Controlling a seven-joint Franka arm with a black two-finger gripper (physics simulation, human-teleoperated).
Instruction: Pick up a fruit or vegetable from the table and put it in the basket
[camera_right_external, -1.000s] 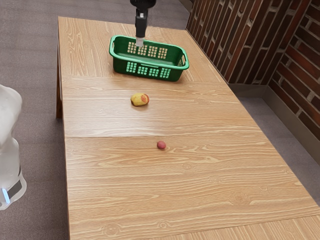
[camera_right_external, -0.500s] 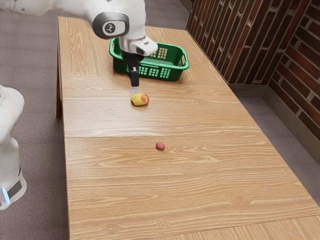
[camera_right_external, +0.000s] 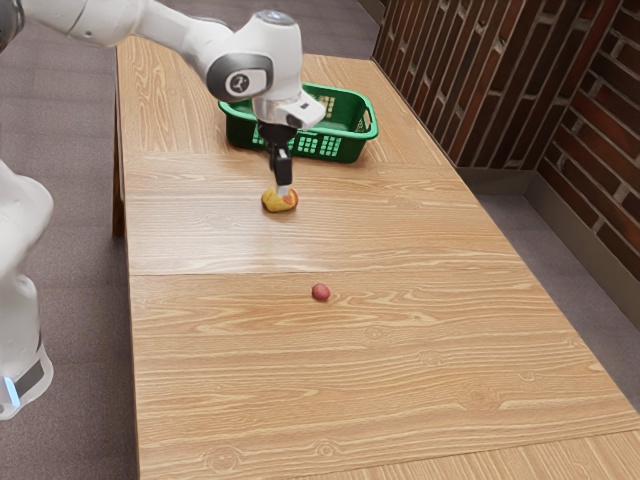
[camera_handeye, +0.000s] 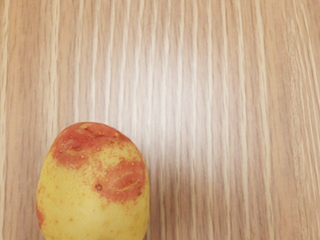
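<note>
Claw (camera_right_external: 284, 190) shifted over wooden table (camera_right_external: 410, 350); brick wall (camera_right_external: 475, 85) nearby

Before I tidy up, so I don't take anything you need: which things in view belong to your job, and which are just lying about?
Part of the job:
- yellow-and-red produce, with my jaws right at it
- green basket, where it should go

Lying about:
- small reddish round thing, apart from both, though possibly produce too
</note>
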